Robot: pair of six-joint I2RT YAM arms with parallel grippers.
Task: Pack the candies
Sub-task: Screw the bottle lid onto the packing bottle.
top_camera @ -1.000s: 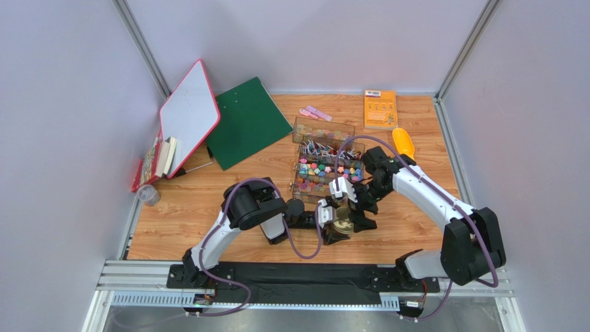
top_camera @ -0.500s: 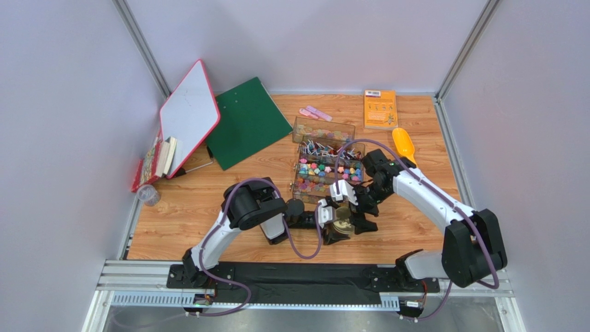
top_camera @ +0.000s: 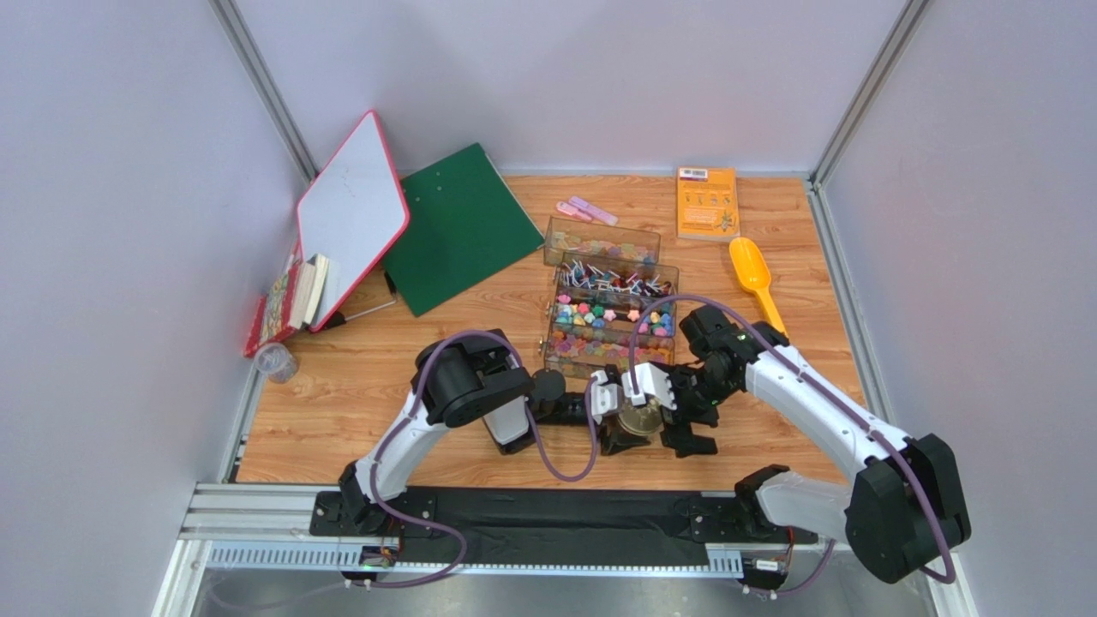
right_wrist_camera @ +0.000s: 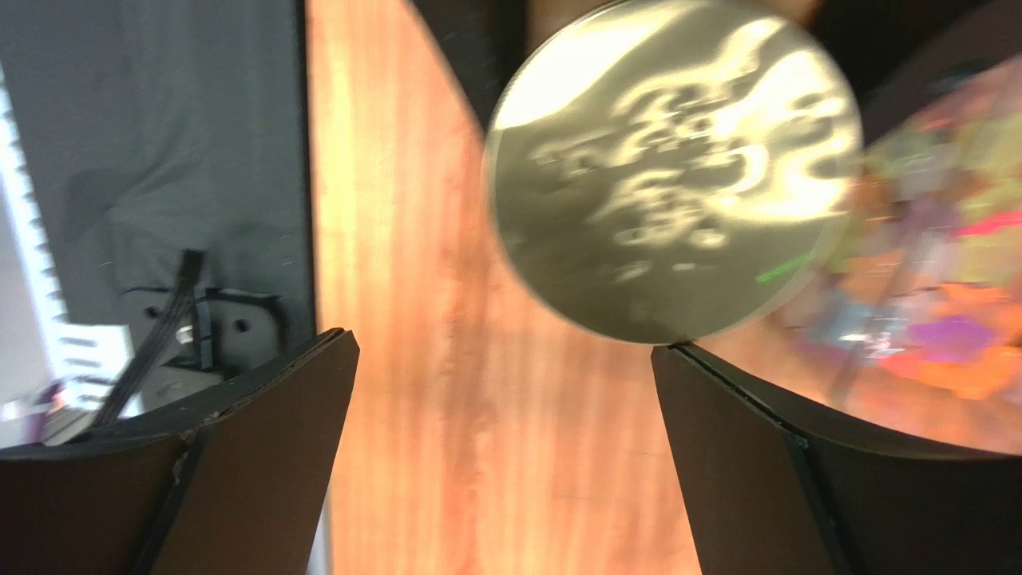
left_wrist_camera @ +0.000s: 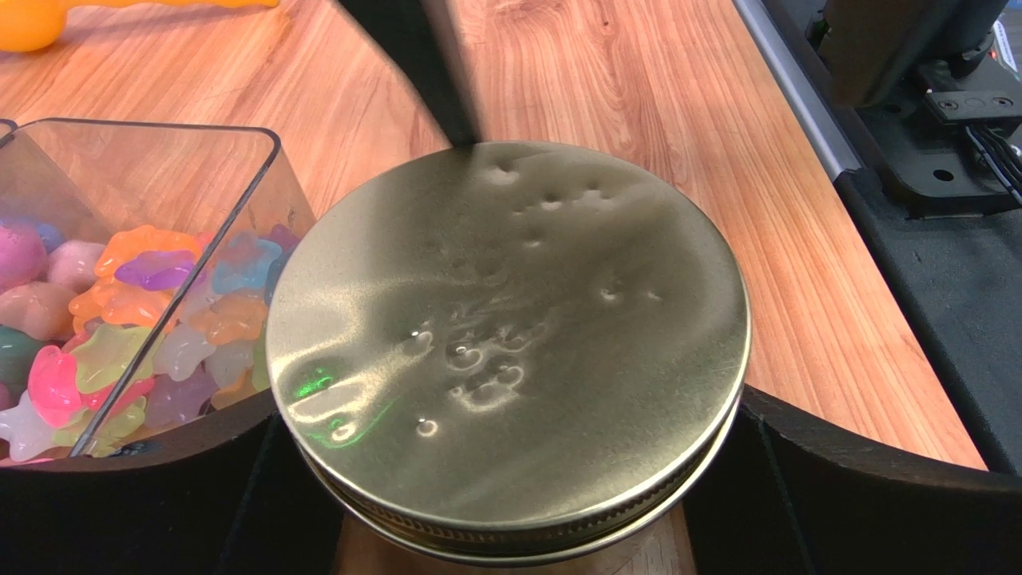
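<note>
1. L gripper (top_camera: 613, 420): fingers are clamped on the sides of a jar (top_camera: 634, 419), which is capped w/ a gold lid (left_wrist_camera: 504, 347).
2. R gripper (right_wrist_camera: 504, 395): jaws are held wide apart and nothing is gripped. The lid edge is seen just beside one fingertip; contact can't be told.
3. Candies (top_camera: 608, 316) are held in a clear compartment box (left_wrist_camera: 258, 192), just beyond the jar. Jar contents are hidden by the lid.
4. Counted: 1 jar, 1 lid, 1 box, 1 yellow scoop (top_camera: 751, 270) laid on the table (top_camera: 386, 399) right of the box. Candies are too many to count.
</note>
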